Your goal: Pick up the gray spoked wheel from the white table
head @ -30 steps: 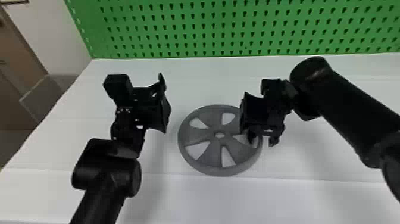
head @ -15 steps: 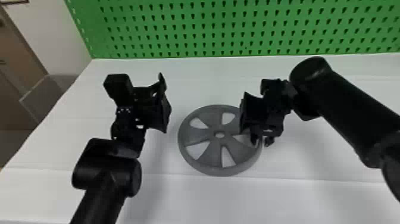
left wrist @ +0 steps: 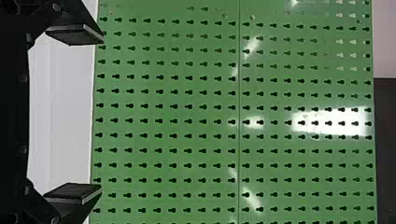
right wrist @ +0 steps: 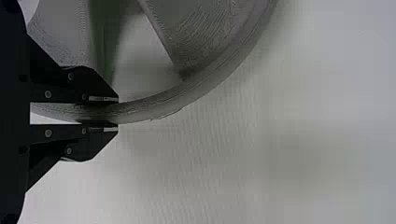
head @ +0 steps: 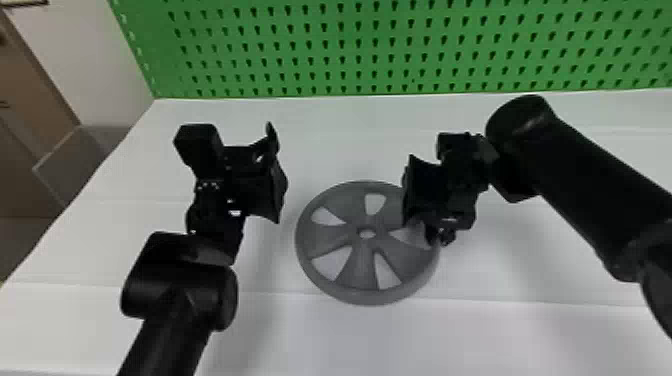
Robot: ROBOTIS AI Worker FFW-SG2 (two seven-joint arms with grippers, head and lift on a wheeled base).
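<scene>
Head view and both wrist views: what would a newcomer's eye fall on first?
Probably the gray spoked wheel, central against the white table, its rim pinched by the right gripper. Next comes the bright green pegboard rising behind the table. Then the left gripper, open and empty, left of the wheel.

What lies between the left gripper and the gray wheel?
Bare white table separates the left gripper from the wheel, seen in the head view.

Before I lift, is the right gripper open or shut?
Shut: the right gripper has the gray spoked wheel pinched between its fingers.
</scene>
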